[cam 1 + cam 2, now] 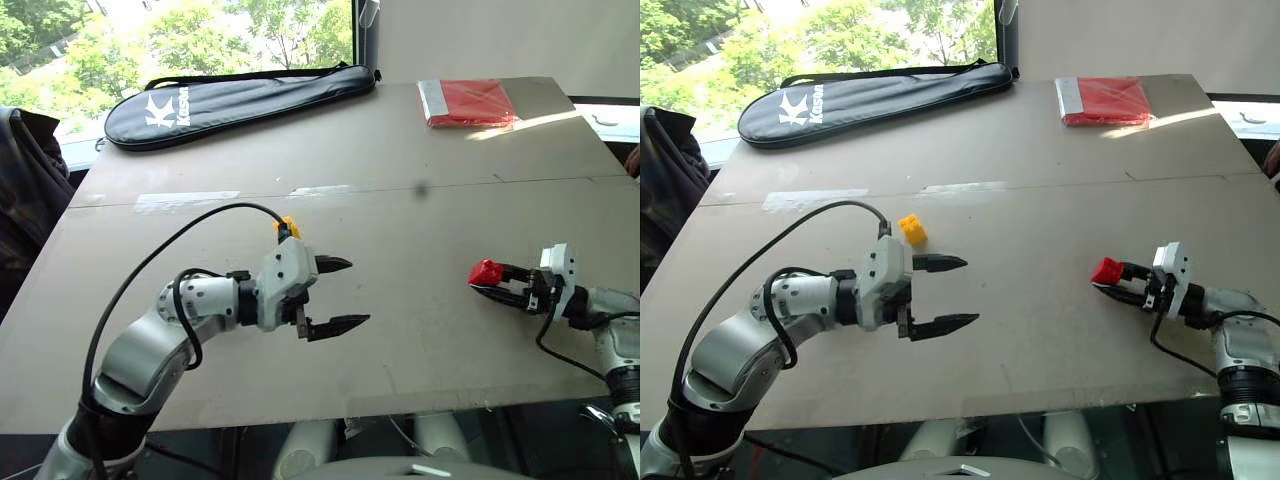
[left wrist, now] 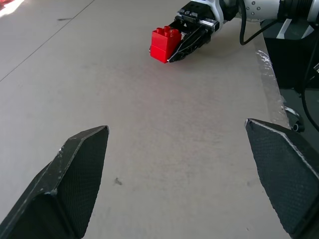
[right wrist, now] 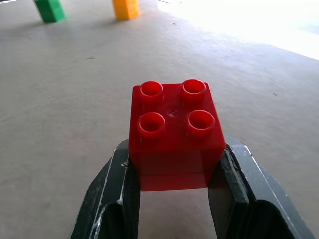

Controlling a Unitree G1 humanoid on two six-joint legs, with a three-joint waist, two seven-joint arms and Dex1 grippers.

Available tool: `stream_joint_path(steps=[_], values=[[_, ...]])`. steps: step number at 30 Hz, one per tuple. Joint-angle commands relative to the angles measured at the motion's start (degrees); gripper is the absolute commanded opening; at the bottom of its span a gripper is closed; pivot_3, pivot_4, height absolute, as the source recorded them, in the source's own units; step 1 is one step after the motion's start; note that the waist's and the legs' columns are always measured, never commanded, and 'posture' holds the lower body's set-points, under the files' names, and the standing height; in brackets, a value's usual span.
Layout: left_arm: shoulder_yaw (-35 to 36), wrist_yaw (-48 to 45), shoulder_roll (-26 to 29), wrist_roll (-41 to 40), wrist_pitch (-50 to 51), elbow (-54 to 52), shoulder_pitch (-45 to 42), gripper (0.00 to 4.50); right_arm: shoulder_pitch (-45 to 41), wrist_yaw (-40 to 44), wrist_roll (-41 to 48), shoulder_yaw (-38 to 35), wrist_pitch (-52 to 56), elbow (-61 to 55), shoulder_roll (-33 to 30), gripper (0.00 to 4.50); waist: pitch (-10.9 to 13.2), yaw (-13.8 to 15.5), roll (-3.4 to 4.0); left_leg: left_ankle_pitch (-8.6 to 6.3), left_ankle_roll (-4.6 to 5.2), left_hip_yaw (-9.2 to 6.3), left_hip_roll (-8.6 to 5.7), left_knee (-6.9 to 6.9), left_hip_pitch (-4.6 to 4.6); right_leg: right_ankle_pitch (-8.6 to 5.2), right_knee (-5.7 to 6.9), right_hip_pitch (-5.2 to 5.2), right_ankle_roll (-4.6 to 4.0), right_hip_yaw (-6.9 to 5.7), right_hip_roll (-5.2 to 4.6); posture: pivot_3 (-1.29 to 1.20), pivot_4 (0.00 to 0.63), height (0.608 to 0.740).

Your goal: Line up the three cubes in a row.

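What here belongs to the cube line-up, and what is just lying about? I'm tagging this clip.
Job: red cube clamped in the right gripper; yellow cube; green cube; open, empty left gripper.

Lying about: black racket bag; flat red packet, both at the table's far side.

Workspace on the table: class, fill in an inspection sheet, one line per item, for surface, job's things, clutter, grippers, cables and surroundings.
Surface: grey table, a seam across it.
Job's things: red cube in the right gripper; yellow cube on the table beyond the left gripper; green cube beside the yellow one, apart.
Clutter: racket bag, red packet at far edge.
Grippers: left gripper open, empty; right gripper shut on the red cube.
Cables: black cable along the left arm.
Surroundings: window with trees.
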Motion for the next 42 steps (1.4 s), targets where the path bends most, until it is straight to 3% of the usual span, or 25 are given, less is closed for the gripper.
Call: stream_joint_path(steps=[1, 6, 12, 20, 29, 30, 32, 36, 42], values=[[0.52, -0.24, 0.77, 1.39, -2.18, -1.45, 1.11, 4.50, -5.05, 6.92, -0.59, 6.24, -1.13, 3.13, -2.54, 1.31, 0.00, 0.00, 0.00, 0.00, 0.00, 0.00, 0.00, 0.01, 0.00, 0.01, 0.00, 0.00, 0.00, 0.00, 0.00, 0.00, 0.150, 0.732], [1.84, 2.06, 0.36, 2.46, -2.95, -3.94, 4.64, 4.50, -10.20, 7.15, 3.29, 20.70, -9.33, 7.83, -7.51, 1.31, 0.01, 0.22, -0.02, -0.01, -0.01, -0.13, 0.00, -0.02, -0.04, 0.00, -0.01, -0.02, -0.02, -0.12, -0.03, 0.00, 0.150, 0.732], [4.22, 3.48, -1.37, -0.17, -3.83, -7.43, 9.49, 4.50, -16.51, 7.15, 7.06, 29.79, -14.46, 14.89, -7.88, 1.31, 0.03, -0.10, -0.05, -0.01, -0.02, -0.08, 0.00, -0.06, -0.05, 0.01, -0.03, -0.07, -0.03, -0.05, -0.06, 0.00, 0.150, 0.732], [6.64, 1.97, -2.27, -4.33, -5.37, -8.74, 11.04, 4.50, -19.71, 7.15, 11.27, 34.26, -13.59, 15.21, -8.97, 1.31, 0.03, 0.24, -0.05, -0.01, -0.02, -0.10, -0.01, -0.03, -0.07, 0.02, -0.02, -0.07, -0.05, -0.07, -0.06, 0.00, 0.150, 0.732], [5.49, 0.65, -2.74, -3.46, -8.14, -6.43, 11.53, 4.50, -20.17, 7.15, 11.15, 33.57, -12.68, 15.24, -9.34, 1.31, 0.03, 0.13, -0.05, -0.01, -0.02, -0.10, -0.01, -0.04, -0.07, 0.02, -0.02, -0.09, -0.05, -0.06, -0.05, 0.00, 0.150, 0.732], [5.37, 0.32, -2.74, -3.24, -8.55, -6.06, 11.68, 4.50, -20.26, 7.15, 10.94, 33.51, -12.97, 15.55, -9.29, 2.11, 0.03, 0.13, -0.05, -0.01, -0.02, -0.10, -0.01, -0.04, -0.07, 0.02, -0.02, -0.09, -0.05, -0.06, -0.05, 0.00, 0.150, 0.732], [5.11, -0.41, -2.60, -2.77, -9.38, -5.31, 11.90, 4.50, -20.41, 7.15, 10.62, 33.55, -13.58, 16.25, -9.24, 2.67, 0.03, 0.13, -0.05, -0.01, -0.02, -0.09, -0.01, -0.04, -0.07, 0.03, -0.02, -0.09, -0.05, -0.06, -0.05, 0.00, 0.150, 0.732], [5.09, -1.03, -2.57, -2.49, -10.22, -4.81, 12.34, 4.50, -20.60, 7.15, 9.91, 33.78, -15.56, 17.79, -9.22, 4.43, 0.03, 0.17, -0.05, -0.01, -0.01, -0.10, -0.01, -0.04, -0.08, 0.02, -0.02, -0.09, -0.05, -0.06, -0.05, 0.00, 0.150, 0.732], [4.57, -1.06, -3.06, -1.59, -11.10, -4.48, 13.24, 4.50, -21.50, 7.15, 8.92, 33.93, -19.19, 21.36, -8.42, 4.43, 0.03, 0.14, -0.05, -0.01, -0.01, -0.10, -0.01, -0.04, -0.08, 0.03, -0.02, -0.10, -0.05, -0.06, -0.05, 0.00, 0.150, 0.732]])
